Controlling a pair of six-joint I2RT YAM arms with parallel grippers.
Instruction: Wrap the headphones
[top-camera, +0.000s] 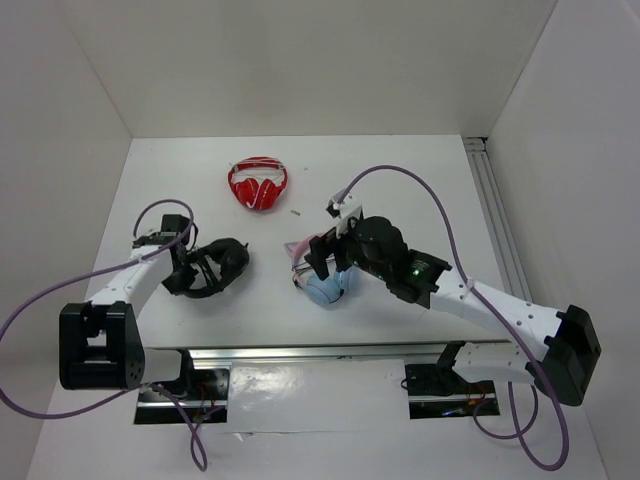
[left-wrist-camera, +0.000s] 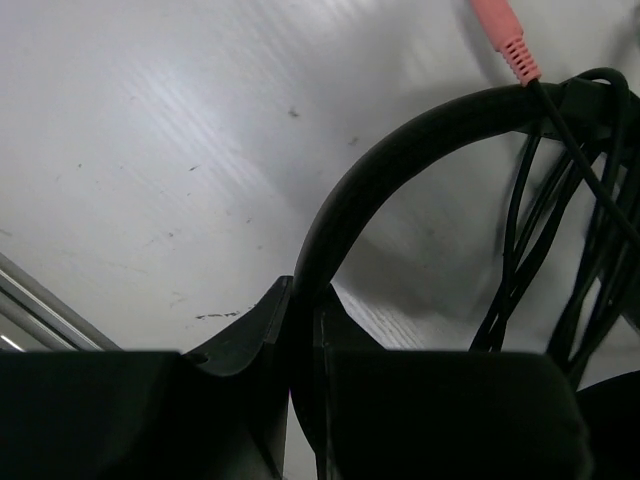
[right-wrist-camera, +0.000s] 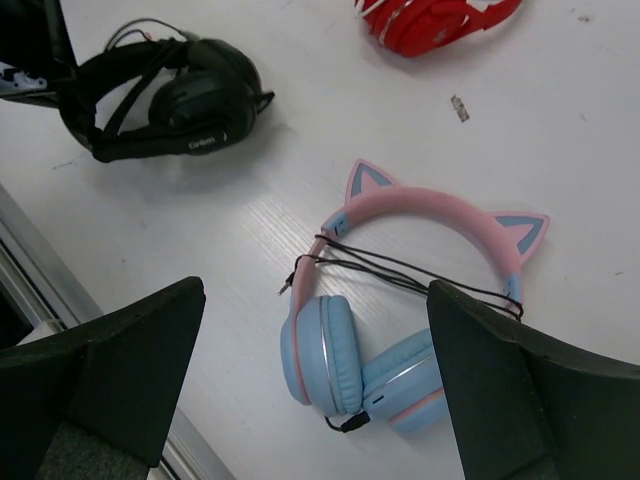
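The black headphones (top-camera: 218, 268) lie on the white table at the left, with the cable bunched over the headband. My left gripper (top-camera: 181, 264) is shut on the headband (left-wrist-camera: 400, 165); in the left wrist view the band curves up from between the closed jaws of that gripper (left-wrist-camera: 305, 300). Cable strands (left-wrist-camera: 560, 230) hang across the band at the right, and a pink plug (left-wrist-camera: 508, 38) lies near its top. The black headphones also show in the right wrist view (right-wrist-camera: 175, 95). My right gripper (top-camera: 322, 258) is open and empty, and hovers above other headphones (right-wrist-camera: 315, 290).
Pink-and-blue cat-ear headphones (top-camera: 322, 286) lie under my right gripper, their thin cable looped over the band (right-wrist-camera: 400, 205). Red headphones (top-camera: 258, 184) lie at the back centre. A small scrap (top-camera: 296, 212) lies between them. A metal rail (right-wrist-camera: 40, 285) edges the table's near side.
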